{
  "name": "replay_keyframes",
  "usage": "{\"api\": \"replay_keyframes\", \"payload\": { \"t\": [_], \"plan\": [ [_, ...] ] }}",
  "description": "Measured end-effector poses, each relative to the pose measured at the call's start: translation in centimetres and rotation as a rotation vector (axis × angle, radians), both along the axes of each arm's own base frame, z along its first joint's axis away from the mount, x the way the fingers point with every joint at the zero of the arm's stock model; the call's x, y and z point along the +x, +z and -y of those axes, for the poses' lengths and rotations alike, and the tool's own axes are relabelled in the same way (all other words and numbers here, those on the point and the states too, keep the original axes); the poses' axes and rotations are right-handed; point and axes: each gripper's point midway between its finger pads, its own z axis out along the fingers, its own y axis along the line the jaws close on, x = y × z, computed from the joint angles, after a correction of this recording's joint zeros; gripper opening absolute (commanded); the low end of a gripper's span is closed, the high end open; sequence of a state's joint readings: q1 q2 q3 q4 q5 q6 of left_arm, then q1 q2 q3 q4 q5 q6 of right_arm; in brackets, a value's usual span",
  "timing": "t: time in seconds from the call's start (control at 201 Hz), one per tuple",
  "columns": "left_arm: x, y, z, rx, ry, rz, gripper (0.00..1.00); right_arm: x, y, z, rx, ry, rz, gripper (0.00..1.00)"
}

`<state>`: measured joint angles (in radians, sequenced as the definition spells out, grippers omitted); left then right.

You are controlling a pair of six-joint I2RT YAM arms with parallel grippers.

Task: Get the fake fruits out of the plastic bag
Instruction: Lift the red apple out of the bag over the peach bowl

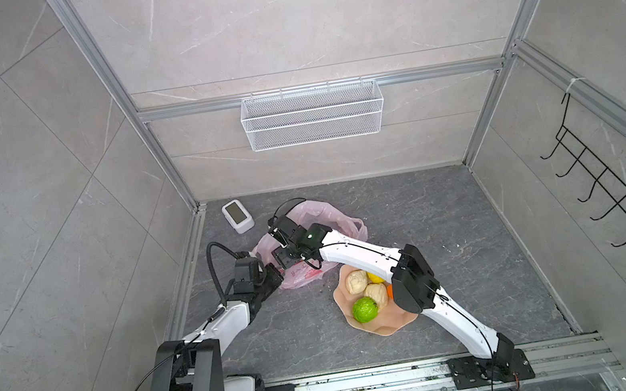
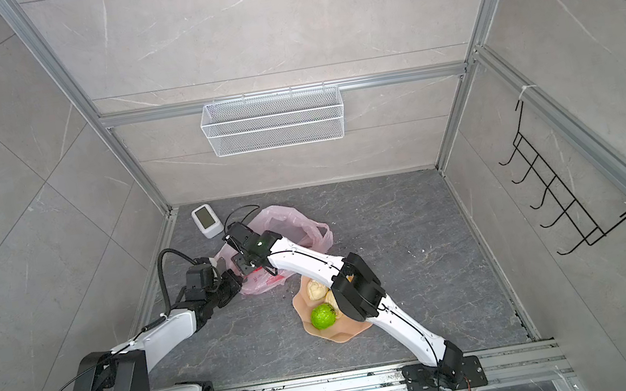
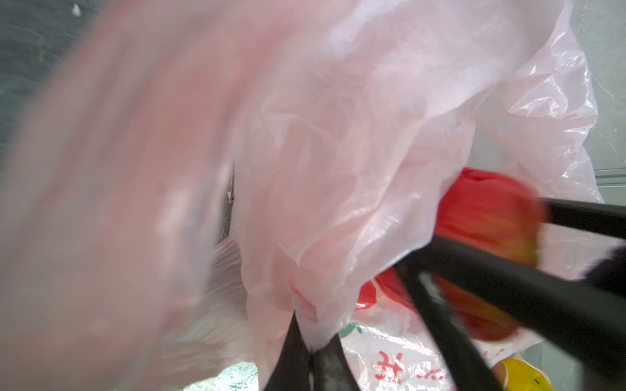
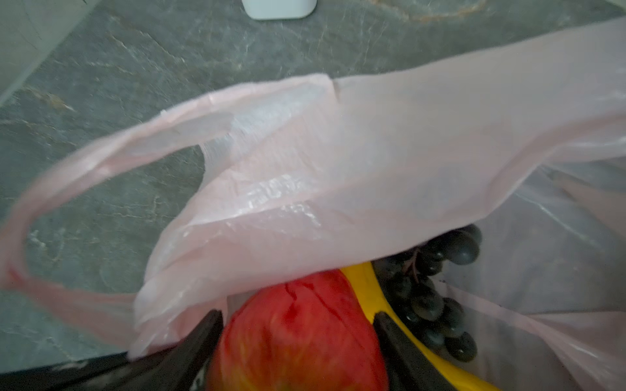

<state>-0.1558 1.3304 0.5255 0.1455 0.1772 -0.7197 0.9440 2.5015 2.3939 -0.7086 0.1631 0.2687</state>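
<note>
Beyond the peach plate (image 1: 389,324), on its far-left side, lies the plastic bag (image 1: 333,213), with both arms meeting at its mouth.

Progress: five fake fruits (image 1: 376,294) rest on the plate. They are two beige pieces (image 1: 356,281), a green fruit (image 1: 365,309), a yellow fruit (image 1: 376,277) and an orange piece (image 1: 389,291) partly hidden under the right arm. At least three more lie inside the bag, so the task appears past its midpoint.

Left gripper (image 3: 310,352): jaws together, pinching a fold of bag film and holding the mouth up.

Right gripper (image 4: 298,315): reaching inside the bag, jaws pressed against either side of the red fruit (image 4: 298,352), judged a grip ready for lifting.

View differences: both top views show the plate's contents, but the right wrist hides the bag's interior. Only the right wrist view reveals the banana (image 4: 367,282) and grape bunch (image 4: 430,298) behind the red fruit. Only the left wrist view shows the pinch on the film.
</note>
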Motion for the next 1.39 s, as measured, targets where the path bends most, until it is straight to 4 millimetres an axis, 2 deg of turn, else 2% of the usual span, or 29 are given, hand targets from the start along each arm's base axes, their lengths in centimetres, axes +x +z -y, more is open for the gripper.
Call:
{"api": "replay_keyframes", "payload": {
  "t": [0.179, 0.309, 0.433, 0.567, 0.712, 0.787, 0.886, 1.045, 1.14, 1.394],
  "plan": [
    [-0.1, -0.6, 0.0, 0.009, -0.01, -0.016, 0.0, -0.7, 1.4, 0.6, 0.015, -0.005, -0.01, 0.68],
    [-0.1, -0.9, 0.0, 0.007, -0.012, -0.024, 0.0, -2.1, 1.7, 2.4, 0.0, -0.014, -0.039, 0.68],
    [-0.2, -1.3, 0.0, 0.009, -0.012, -0.036, 0.0, -4.0, 2.9, 5.2, -0.002, -0.034, -0.053, 0.68],
    [-0.3, -1.5, 0.0, 0.008, -0.015, -0.044, 0.0, -6.2, 5.9, 8.9, 0.028, -0.068, -0.03, 0.68],
    [-0.3, -1.5, 0.0, 0.006, -0.017, -0.043, 0.0, -8.9, 9.1, 13.8, 0.071, -0.129, 0.0, 0.67],
    [-0.2, -1.5, 0.1, 0.005, -0.018, -0.042, 0.0, -10.1, 10.0, 16.2, 0.079, -0.171, 0.006, 0.67],
    [-0.2, -1.6, 0.1, 0.003, -0.019, -0.045, 0.0, -11.7, 9.7, 19.0, 0.071, -0.221, -0.013, 0.66],
    [-0.2, -1.8, 0.3, -0.003, -0.027, -0.05, 0.0, -14.4, 7.0, 22.4, 0.012, -0.281, -0.077, 0.65],
    [-0.2, -1.8, 0.3, -0.006, -0.029, -0.049, 0.0, -15.8, 6.0, 23.6, -0.009, -0.301, -0.107, 0.65],
    [-0.2, -1.8, 0.3, -0.006, -0.029, -0.049, 0.0, -19.0, 5.4, 25.6, 0.013, -0.345, -0.154, 0.65]
  ]
}}
